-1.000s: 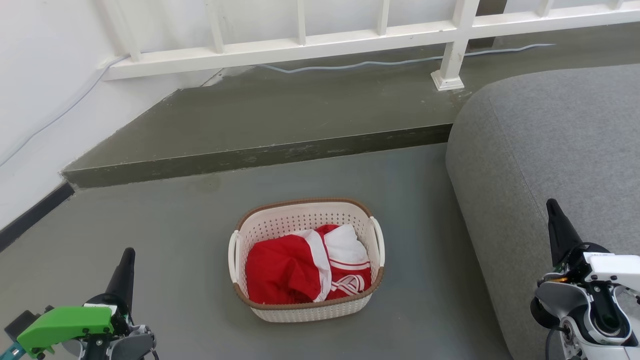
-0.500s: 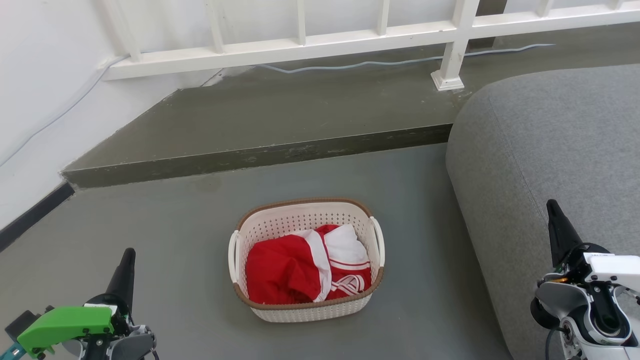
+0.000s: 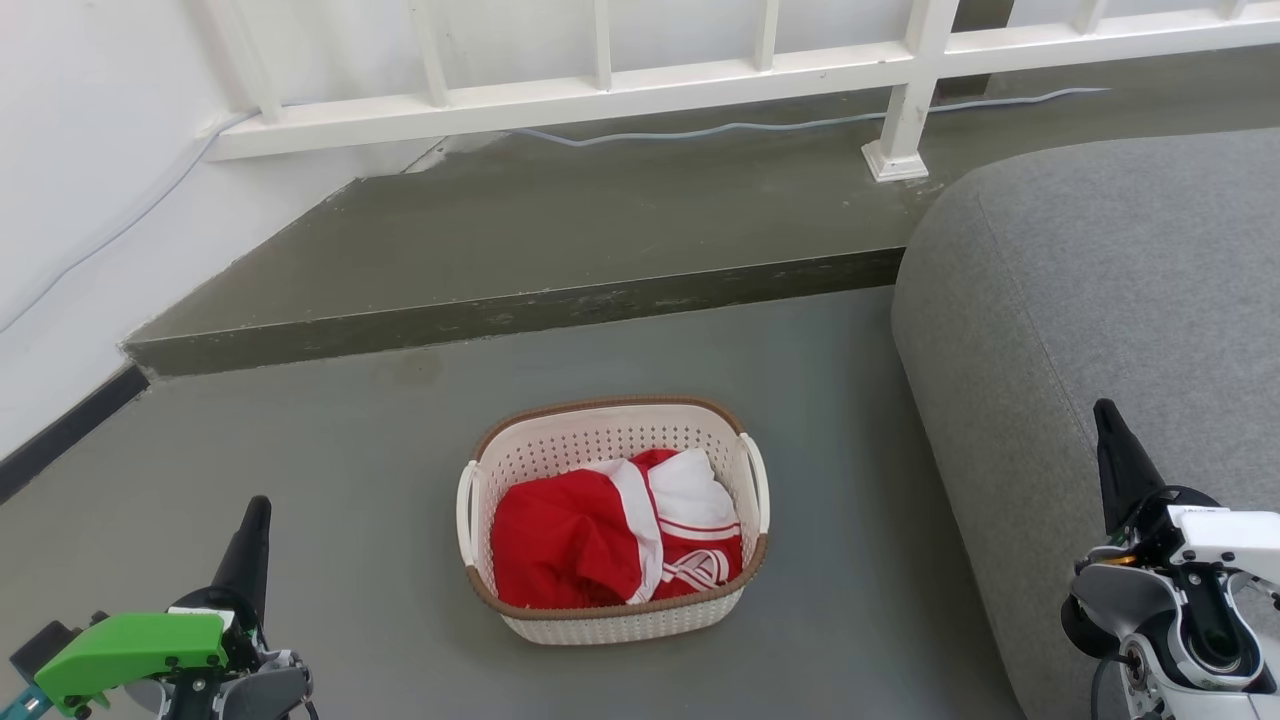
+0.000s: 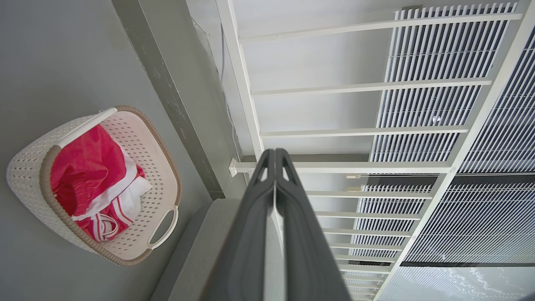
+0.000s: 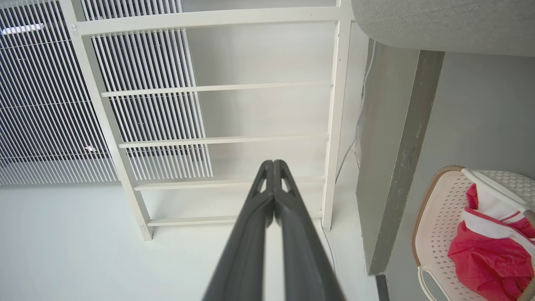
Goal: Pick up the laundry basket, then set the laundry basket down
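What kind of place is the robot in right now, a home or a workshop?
Probably a home-style living space, possibly staged. A laundry basket of red-and-white clothes sits on a grey floor beside a grey upholstered sofa, with a white railing along a raised step behind.

End effectors closed: left (image 3: 258, 506), right (image 3: 1103, 411)

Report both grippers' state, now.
Left gripper: closed, holding nothing.
Right gripper: closed, holding nothing.
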Tool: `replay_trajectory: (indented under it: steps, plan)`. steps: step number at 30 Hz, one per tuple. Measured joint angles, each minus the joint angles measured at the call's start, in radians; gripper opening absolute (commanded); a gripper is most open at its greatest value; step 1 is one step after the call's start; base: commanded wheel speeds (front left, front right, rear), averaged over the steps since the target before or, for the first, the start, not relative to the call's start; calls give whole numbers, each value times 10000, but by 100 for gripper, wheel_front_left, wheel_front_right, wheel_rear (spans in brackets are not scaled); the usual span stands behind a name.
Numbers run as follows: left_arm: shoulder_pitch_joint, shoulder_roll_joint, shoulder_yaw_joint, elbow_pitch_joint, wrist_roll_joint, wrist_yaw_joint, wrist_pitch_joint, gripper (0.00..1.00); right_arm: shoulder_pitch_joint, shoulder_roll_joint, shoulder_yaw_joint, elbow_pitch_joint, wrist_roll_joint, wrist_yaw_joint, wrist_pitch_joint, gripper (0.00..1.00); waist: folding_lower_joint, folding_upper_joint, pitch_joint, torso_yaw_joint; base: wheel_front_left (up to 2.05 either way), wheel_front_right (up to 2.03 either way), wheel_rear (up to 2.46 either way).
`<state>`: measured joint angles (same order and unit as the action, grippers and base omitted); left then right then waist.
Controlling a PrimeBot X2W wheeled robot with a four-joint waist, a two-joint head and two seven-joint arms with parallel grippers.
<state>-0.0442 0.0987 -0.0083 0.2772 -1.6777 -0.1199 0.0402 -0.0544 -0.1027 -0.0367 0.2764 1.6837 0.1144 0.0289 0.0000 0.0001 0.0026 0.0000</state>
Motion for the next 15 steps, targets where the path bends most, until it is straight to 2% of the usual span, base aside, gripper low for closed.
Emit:
replay_trajectory:
  steps: [15]
  plan:
    - [-3, -19, 15, 6, 0, 0, 0, 0, -2, 6, -13, 10, 0, 0, 2, 0, 0, 0, -1, 0, 0, 0, 0]
